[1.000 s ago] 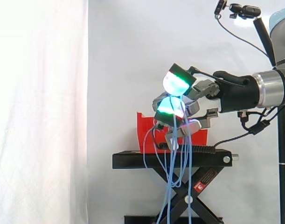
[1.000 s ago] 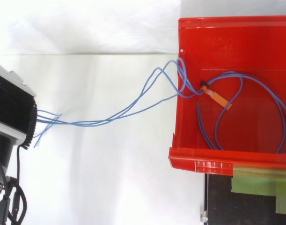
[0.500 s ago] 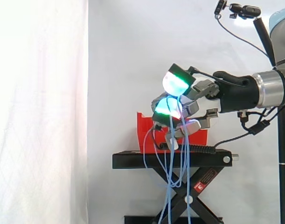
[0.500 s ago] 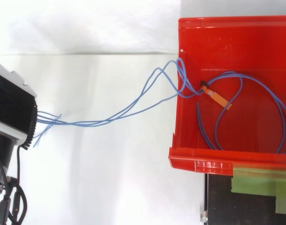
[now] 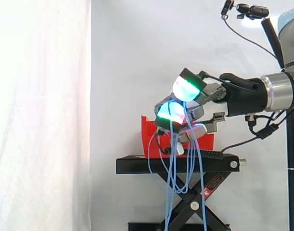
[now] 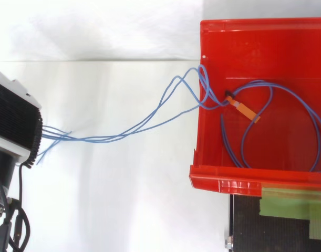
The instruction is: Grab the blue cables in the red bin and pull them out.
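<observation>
Looping inside red bin [image 6: 265,31], blue cables [image 6: 113,138] partly out, pinched by robot hand [image 5: 199,108].

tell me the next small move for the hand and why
Probably pull the hand away from the red bin, along the line of the strands. Its fingers are curled on the blue cables, which cross the bin's wall, but a big loop and the orange tag lie inside the bin, so they are not yet out.

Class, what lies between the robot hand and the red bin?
Blue cables span the gap from robot hand to red bin, over white backdrop; top view.
</observation>
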You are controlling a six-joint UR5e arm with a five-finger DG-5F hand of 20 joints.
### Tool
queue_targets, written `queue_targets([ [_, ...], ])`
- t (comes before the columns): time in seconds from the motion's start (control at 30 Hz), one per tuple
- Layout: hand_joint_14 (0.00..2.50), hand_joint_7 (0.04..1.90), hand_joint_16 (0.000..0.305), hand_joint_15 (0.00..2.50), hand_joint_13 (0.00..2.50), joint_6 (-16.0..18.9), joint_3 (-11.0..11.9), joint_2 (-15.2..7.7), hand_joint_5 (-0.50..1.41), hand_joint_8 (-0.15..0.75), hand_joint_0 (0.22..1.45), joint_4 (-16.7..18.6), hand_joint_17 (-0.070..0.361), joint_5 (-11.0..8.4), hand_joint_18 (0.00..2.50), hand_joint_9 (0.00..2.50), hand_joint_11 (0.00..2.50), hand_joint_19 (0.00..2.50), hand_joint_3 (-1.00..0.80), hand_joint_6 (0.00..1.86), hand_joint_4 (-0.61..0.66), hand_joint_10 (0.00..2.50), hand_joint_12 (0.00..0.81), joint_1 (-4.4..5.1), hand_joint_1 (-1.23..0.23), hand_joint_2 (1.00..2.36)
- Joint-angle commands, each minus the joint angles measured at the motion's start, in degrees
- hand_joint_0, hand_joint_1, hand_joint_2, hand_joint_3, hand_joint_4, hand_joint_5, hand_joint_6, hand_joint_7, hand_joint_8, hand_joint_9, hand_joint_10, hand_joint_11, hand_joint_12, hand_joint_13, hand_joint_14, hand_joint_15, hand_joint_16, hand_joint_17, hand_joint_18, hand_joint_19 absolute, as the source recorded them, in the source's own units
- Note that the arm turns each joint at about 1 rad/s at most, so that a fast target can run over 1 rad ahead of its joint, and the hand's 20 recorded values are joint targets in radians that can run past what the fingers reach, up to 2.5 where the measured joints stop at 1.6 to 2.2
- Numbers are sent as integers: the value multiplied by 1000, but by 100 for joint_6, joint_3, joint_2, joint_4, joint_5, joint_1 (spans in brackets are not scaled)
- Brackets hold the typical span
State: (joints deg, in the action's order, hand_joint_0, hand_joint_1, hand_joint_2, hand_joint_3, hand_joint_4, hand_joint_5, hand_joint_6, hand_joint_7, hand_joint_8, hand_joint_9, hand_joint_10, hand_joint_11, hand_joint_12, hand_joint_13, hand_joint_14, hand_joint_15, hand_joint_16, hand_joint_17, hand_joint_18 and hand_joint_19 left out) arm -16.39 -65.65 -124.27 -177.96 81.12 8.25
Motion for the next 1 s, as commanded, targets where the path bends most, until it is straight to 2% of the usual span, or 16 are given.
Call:
queue_targets([
  [0.0,19,834,52,1422,1325,0,0,-1,860,201,854,-2,117,0,791,1163,1755,755,-1000,193,143,850,327,1,-961,1000],
  [0.4,19,770,51,1416,1317,0,0,-1,795,200,905,-2,115,-9,790,1128,1721,755,-1000,297,133,909,319,1,-1001,1000],
  [0.7,17,801,55,1413,1330,0,0,-1,871,222,751,-2,123,-9,807,1135,1661,753,-1000,191,158,940,349,10,-778,1000],
  [0.97,16,864,57,1399,1344,0,0,-1,926,230,716,-2,127,-9,818,1163,1669,755,-1000,82,146,910,362,19,-670,1000],
])
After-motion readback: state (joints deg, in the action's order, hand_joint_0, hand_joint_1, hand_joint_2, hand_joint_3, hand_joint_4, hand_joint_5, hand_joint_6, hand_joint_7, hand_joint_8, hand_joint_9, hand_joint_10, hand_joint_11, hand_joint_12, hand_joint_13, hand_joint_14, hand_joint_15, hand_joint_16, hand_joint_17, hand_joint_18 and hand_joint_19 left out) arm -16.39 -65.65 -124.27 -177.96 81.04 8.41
